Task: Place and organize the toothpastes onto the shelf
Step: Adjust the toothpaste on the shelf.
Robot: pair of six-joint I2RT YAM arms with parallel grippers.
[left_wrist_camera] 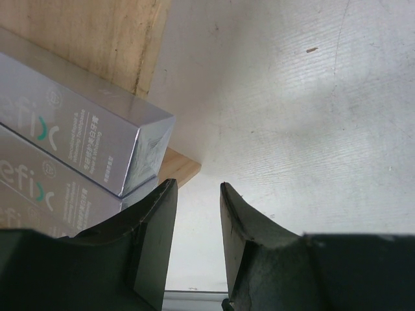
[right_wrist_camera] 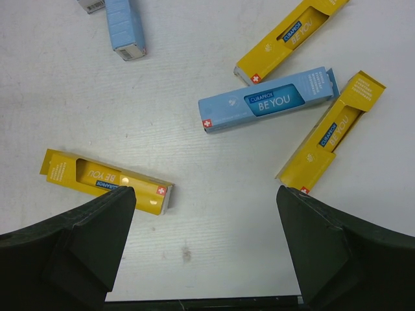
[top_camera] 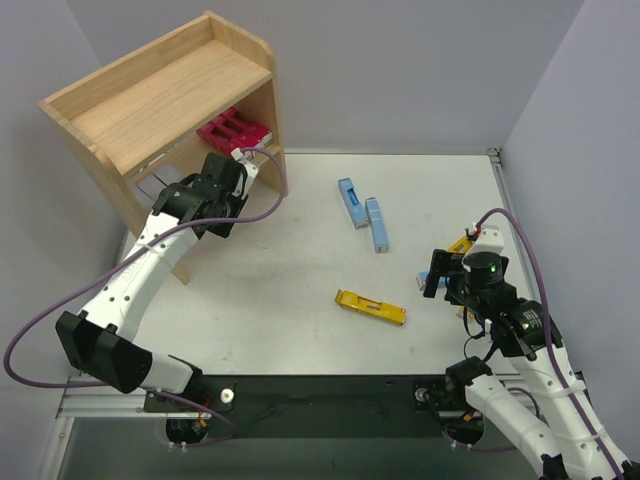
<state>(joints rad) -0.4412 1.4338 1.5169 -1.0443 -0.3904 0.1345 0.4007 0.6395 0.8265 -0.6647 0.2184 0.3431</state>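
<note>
The wooden shelf point(top_camera: 150, 95) stands at the back left, with magenta cartons point(top_camera: 232, 130) on its lower tier. My left gripper point(top_camera: 238, 165) is at the front of that tier, jaws a little apart and empty point(left_wrist_camera: 198, 189). Stacked silver cartons point(left_wrist_camera: 78, 129) lie just left of it on the wood point(left_wrist_camera: 178, 170). My right gripper point(top_camera: 432, 272) is wide open and empty point(right_wrist_camera: 206, 194) above the table. Below it lie a yellow carton point(right_wrist_camera: 107, 181), a light blue carton point(right_wrist_camera: 269, 100) and two more yellow cartons point(right_wrist_camera: 331, 133) point(right_wrist_camera: 292, 35).
Two light blue cartons point(top_camera: 350, 203) point(top_camera: 377, 223) lie side by side mid-table. A yellow carton point(top_camera: 370, 307) lies nearer the front. The table's right edge point(top_camera: 500, 170) is close to the right arm. Walls stand behind and to both sides.
</note>
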